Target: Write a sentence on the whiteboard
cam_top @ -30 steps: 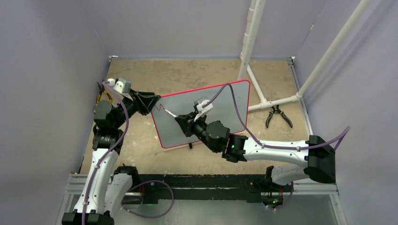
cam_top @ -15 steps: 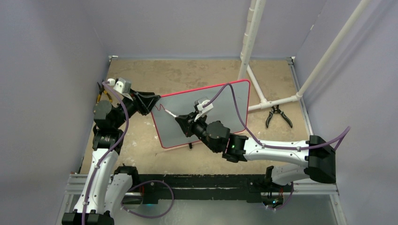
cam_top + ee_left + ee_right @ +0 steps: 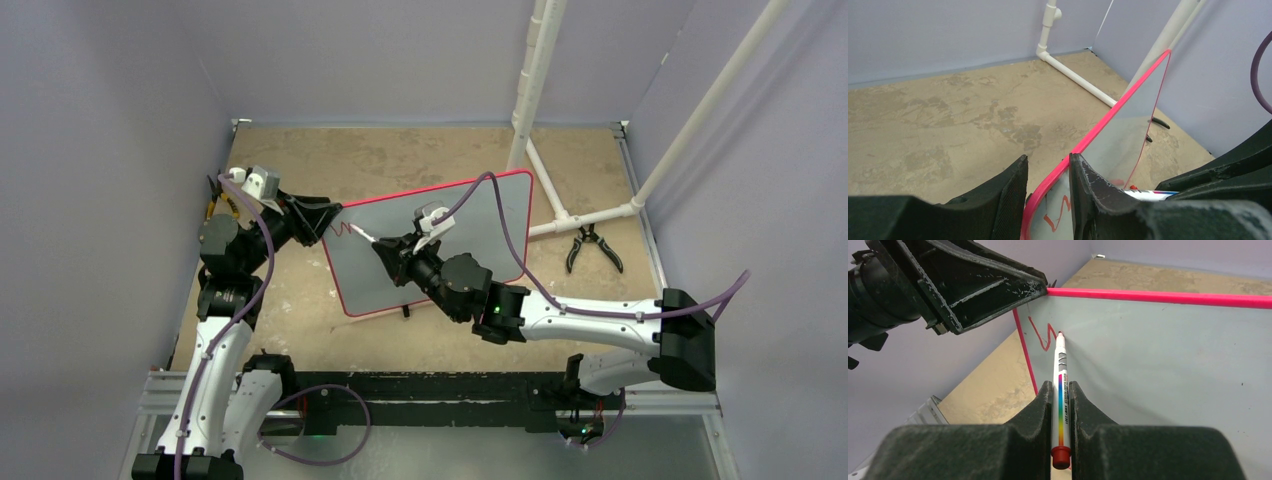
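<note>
1. L pincer (image 3: 1048,164) clamps whiteboard (image 3: 1158,370) at top-left rim; board stands upright on counter (image 3: 400,160).
2. R pincer (image 3: 1060,388) pinches marker (image 3: 1060,360); I see tip touching board beside sentence (image 3: 1040,335), just a red squiggle.

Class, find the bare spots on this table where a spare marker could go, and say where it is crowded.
Free: the table behind the whiteboard up to the back wall, and the near patch between whiteboard and left arm. Crowded: the right side, with pipes and pliers, and the strip under the right arm.
</note>
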`<state>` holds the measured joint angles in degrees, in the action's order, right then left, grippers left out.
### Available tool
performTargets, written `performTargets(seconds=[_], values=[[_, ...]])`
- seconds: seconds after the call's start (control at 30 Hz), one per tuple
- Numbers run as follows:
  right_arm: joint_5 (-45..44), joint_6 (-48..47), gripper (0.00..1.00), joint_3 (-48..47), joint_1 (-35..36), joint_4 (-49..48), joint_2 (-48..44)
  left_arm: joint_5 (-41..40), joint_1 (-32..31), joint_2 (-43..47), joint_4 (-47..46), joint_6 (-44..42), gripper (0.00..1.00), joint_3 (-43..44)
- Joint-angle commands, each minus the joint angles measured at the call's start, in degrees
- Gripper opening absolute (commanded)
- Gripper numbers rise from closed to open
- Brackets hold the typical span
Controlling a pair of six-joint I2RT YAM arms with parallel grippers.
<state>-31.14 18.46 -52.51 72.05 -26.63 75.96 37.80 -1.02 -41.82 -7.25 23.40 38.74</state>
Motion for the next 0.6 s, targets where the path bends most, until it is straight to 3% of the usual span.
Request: performTargets(seconds=[0.0, 0.43, 0.57], values=[[-2.61, -2.31, 0.0, -3.09, -0.16, -1.99, -0.97, 2.19, -0.04, 0.34, -1.7, 0.07, 0.33, -0.11], [-2.89, -4.53, 0.0, -2.17, -0.16, -4.51, -2.11, 2.03, 0.04, 0.34, -1.45, -0.1, 0.33, -0.01], [1.9, -5.24, 0.0, -0.28, -0.16, -5.07, -4.56, 1.47, -0.04, 0.56, -1.14, -0.27, 0.33, -0.06]])
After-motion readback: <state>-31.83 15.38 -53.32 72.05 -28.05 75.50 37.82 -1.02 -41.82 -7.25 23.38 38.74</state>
